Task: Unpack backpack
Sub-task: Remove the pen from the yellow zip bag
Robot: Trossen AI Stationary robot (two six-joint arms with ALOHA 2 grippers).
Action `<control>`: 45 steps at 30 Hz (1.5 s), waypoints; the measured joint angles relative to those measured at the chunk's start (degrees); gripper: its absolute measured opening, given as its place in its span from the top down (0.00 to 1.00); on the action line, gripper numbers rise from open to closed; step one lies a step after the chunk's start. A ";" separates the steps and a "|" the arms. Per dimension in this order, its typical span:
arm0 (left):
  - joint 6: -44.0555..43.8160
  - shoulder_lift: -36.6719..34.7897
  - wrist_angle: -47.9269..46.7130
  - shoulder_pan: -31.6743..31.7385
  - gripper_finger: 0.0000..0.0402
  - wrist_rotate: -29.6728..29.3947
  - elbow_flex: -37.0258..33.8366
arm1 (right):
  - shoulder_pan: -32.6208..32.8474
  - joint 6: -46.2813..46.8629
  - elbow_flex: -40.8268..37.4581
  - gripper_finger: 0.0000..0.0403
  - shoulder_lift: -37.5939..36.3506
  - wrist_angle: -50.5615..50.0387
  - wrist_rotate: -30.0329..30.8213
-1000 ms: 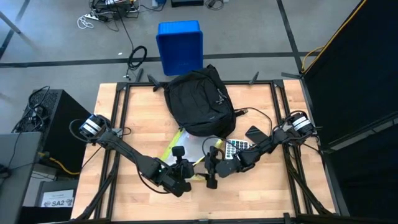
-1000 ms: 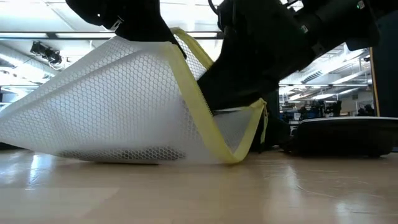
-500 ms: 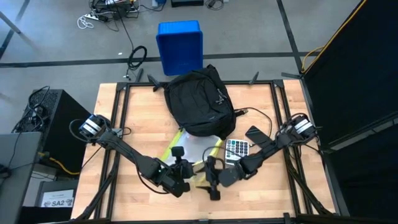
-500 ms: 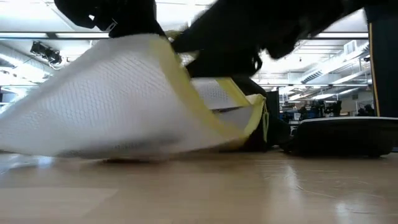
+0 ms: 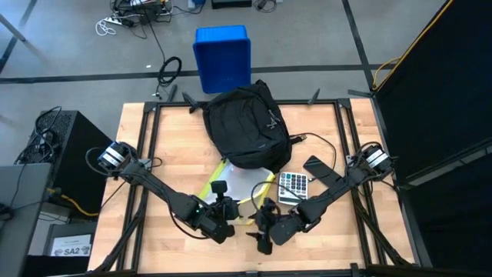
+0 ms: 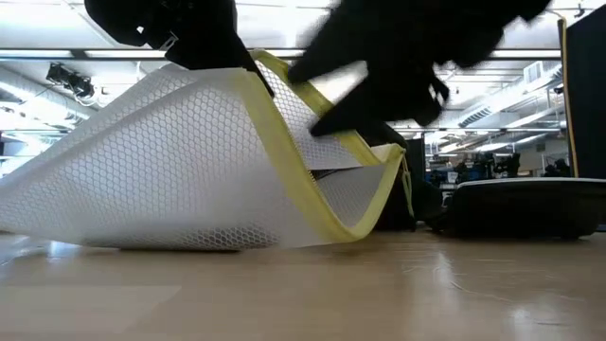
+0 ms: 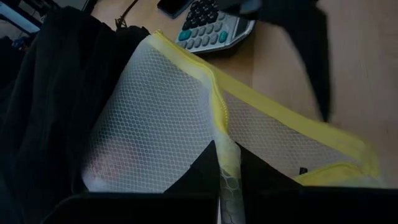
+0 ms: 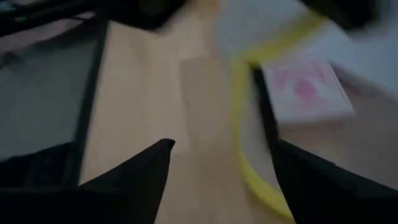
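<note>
The black backpack point(image 5: 246, 127) lies at the table's far middle. In front of it a white mesh pouch point(image 5: 240, 187) with a yellow zipper edge stands raised on its near side, its lower side on the table point(image 6: 189, 237). Something pink and white shows through the mesh point(image 7: 106, 167). My left gripper point(image 5: 233, 215) is shut on the pouch's near edge. My right gripper point(image 5: 262, 234) hovers open just right of it, near the table's front. Its blurred fingers point(image 8: 146, 168) have tabletop, a stretch of the yellow edge point(image 8: 245, 143), some mesh and the pink and white thing in front of them. My left gripper pinches the pouch's yellow zipper edge point(image 7: 226, 163) between its two fingers, at the near end of the pouch. The fingers come from the left, slanting down. That edge is held up off the table point(image 6: 254, 76), and the mesh slopes down from it to the wood.
A calculator point(image 5: 292, 185) and a dark phone point(image 5: 317, 165) lie right of the pouch. A blue plastic bin point(image 5: 223, 55) stands on the floor beyond the far edge. Black frame rails point(image 5: 150, 146) run along the table's sides. Bare wood lies at the near left and right.
My right gripper has drawn back from the pouch toward the table's near edge, rolling as it went, and stays open. The pouch's raised edge dipped briefly and stands up again in my left gripper, which has kept still.
</note>
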 joint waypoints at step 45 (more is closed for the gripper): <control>-0.12 0.00 0.01 0.02 1.00 2.34 -0.02 | -5.26 -5.21 1.73 0.50 5.99 5.57 -3.09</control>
